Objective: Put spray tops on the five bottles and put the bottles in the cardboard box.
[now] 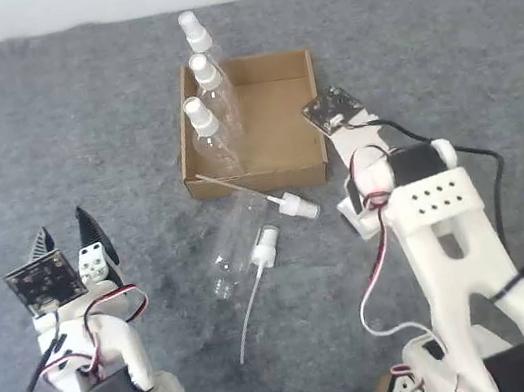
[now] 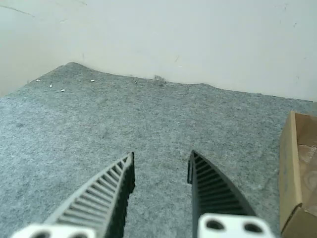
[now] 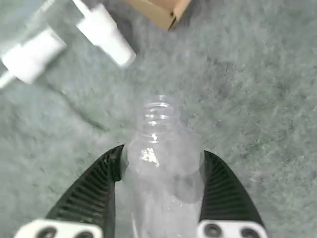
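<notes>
Clear bottle (image 3: 161,134), seemingly gripped, right end effector (image 3: 162,152)

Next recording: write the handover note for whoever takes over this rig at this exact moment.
Left hand: open, empty, above the grey carpet.
Right hand: shut on an uncapped clear plastic bottle.
Done: three clear bottles with white spray tops stand along one wall of the brown cardboard box.
On the carpet by the box: one clear topless bottle lying down and two loose white spray tops with tubes.
Left: top both remaining bottles, then box them.
</notes>
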Controlling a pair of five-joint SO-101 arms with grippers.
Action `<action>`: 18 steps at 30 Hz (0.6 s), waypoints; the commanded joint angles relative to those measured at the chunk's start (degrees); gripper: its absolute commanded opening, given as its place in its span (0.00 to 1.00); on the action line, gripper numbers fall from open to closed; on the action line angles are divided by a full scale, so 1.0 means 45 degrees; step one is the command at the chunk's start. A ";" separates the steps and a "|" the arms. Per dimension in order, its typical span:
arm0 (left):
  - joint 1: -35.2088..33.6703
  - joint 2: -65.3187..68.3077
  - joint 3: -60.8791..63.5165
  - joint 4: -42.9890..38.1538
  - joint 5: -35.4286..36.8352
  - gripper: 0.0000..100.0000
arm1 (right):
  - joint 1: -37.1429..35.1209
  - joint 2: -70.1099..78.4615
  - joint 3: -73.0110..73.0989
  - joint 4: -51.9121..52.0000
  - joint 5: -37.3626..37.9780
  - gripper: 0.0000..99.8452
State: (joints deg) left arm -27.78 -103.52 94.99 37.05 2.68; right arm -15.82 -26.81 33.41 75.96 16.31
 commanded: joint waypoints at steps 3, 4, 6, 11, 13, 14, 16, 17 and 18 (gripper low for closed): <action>-0.0039 -0.0195 -0.0107 -0.0449 0.0000 0.17 | -0.1397 -0.1495 -0.0508 0.0166 -0.1739 0.08; -0.0039 -0.0195 -0.0107 -0.0449 0.0000 0.17 | -0.1631 -0.1729 -0.0508 0.0166 -0.1954 0.08; -0.0039 -0.0195 -0.0107 -0.0449 0.0000 0.17 | -0.1983 -0.2315 -0.0508 0.0127 -0.2364 0.08; -0.0039 -0.0195 -0.0107 -0.0449 0.0000 0.17 | -0.2471 -0.3839 -0.0508 0.0049 -0.3048 0.08; -0.0039 -0.0195 -0.0107 -0.0449 0.0000 0.17 | -0.2667 -0.4269 -0.0508 0.0049 -0.3282 0.08; -0.0039 -0.0195 -0.0107 -0.0449 0.0000 0.17 | -0.2725 -0.4444 -0.0508 0.0049 -0.3399 0.08; -0.0039 -0.0195 -0.0107 -0.0449 0.0000 0.17 | -0.2745 -0.4757 -0.0508 0.0029 -0.3556 0.08; -0.0020 -0.0195 -0.0107 -0.0449 0.0000 0.17 | -0.2745 -0.4913 -0.0508 0.0029 -0.3614 0.08; -0.0020 -0.0195 -0.0107 -0.0449 0.0000 0.17 | -0.2745 -0.5031 -0.0508 0.0029 -0.3673 0.08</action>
State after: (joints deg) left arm -27.78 -103.52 94.99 37.05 2.68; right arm -27.52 -45.80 33.41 75.96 1.01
